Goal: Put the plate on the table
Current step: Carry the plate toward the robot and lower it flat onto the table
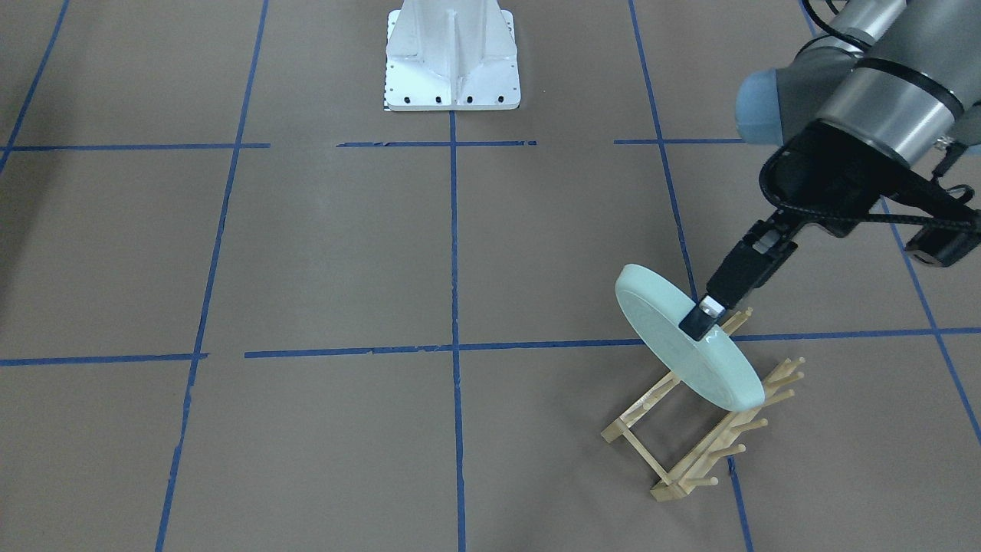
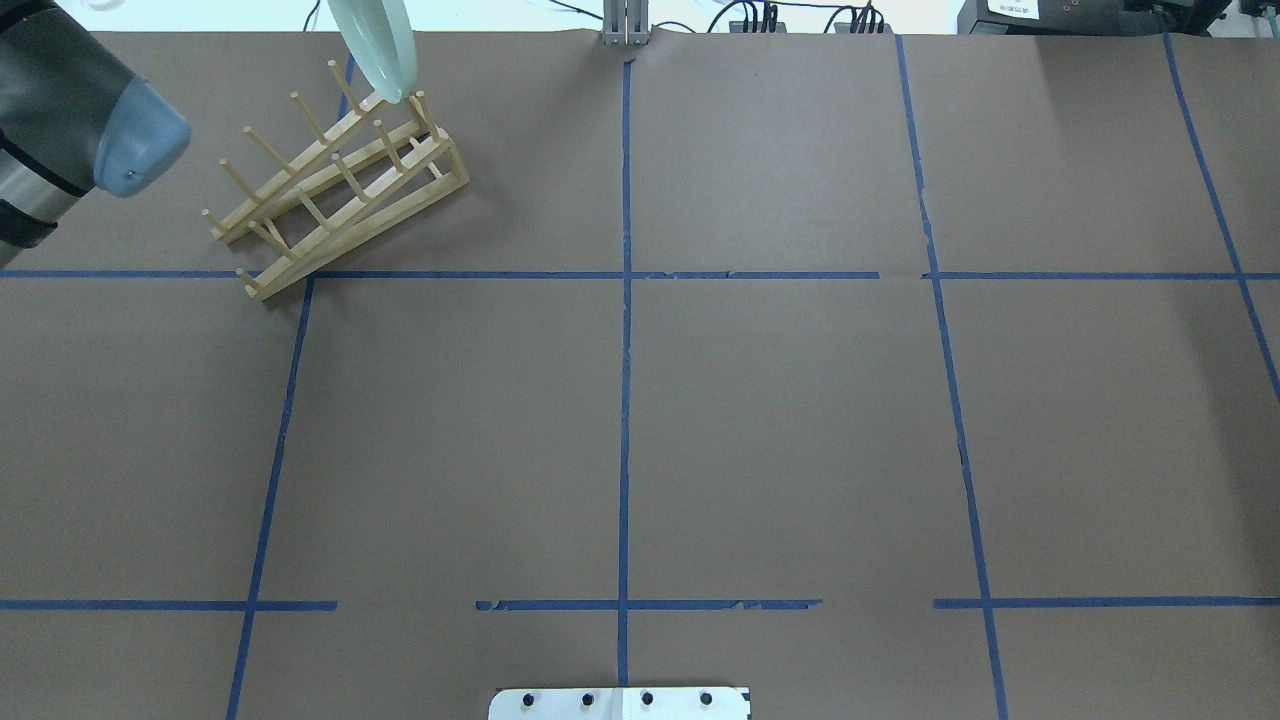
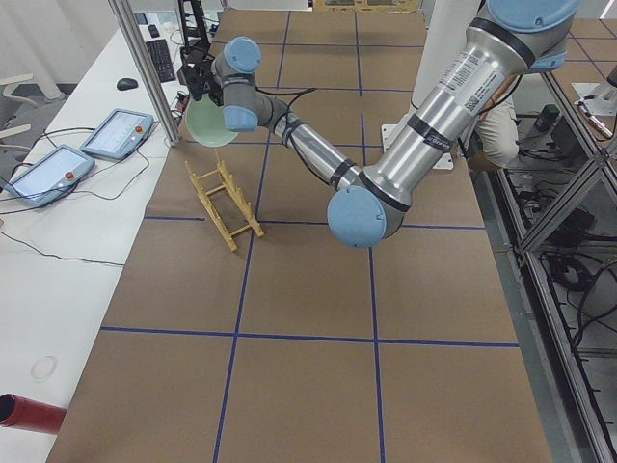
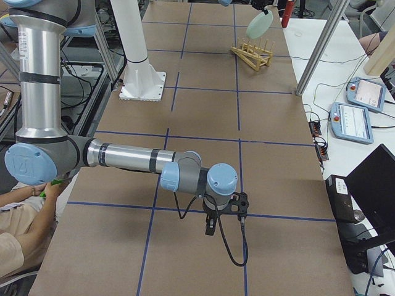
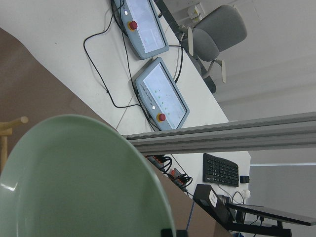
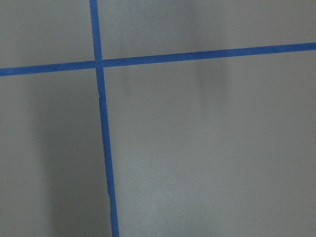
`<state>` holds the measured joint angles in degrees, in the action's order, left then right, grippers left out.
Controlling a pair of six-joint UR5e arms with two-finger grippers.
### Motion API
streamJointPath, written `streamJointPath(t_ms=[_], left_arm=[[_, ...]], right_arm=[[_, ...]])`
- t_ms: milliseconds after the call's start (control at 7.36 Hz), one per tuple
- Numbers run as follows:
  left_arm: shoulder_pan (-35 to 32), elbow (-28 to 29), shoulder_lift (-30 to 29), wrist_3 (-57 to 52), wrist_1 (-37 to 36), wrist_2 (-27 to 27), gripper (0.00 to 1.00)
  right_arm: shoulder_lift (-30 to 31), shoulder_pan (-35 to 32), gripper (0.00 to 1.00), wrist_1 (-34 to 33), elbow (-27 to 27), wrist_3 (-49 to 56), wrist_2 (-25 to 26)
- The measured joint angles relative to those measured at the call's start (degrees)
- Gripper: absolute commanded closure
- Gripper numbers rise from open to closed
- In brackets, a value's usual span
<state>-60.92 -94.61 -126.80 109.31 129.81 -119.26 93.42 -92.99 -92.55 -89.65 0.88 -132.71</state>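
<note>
Plate [image 1: 665, 331]: pale mint-green, on edge and tilted, held in the air above one end of the wooden peg rack [image 1: 693, 441] and off the table [image 1: 345, 253]; it sits toward 4 o'clock in the front-facing view and 11 o'clock in the overhead view. Left gripper [image 1: 703, 320]: fingers clamped on the plate's upper rim. Right gripper [image 4: 210, 227]: low over the table toward 6 o'clock in the right-side view, well apart from the plate; whether its fingers are open or closed cannot be told.

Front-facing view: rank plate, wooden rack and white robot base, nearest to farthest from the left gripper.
1. The plate, held at its rim by the left gripper.
2. The wooden rack, just below the plate, view's lower right.
3. The white robot base, top centre, far off.
</note>
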Motion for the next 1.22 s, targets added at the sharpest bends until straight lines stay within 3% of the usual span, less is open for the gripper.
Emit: streamJointPath(t_ms=[408, 680, 951, 1223], left_arm=[[10.48, -5.02, -4.52, -4.27, -30.31, 0.76, 1.00], [18.40, -4.40, -8.78, -13.05, -51.34, 5.48, 1.00], [25.05, 0.72, -10.89, -16.23, -59.41, 8.83, 1.00], [29.93, 6.37, -12.64, -16.78, -60.77, 11.45, 1.00]], right_arm=[[0.01, 0.00, 0.00, 0.00, 0.00, 0.00, 0.00], [0.01, 0.00, 0.00, 0.00, 0.00, 0.00, 0.00], [0.01, 0.00, 0.00, 0.00, 0.00, 0.00, 0.00], [0.01, 0.00, 0.00, 0.00, 0.00, 0.00, 0.00]])
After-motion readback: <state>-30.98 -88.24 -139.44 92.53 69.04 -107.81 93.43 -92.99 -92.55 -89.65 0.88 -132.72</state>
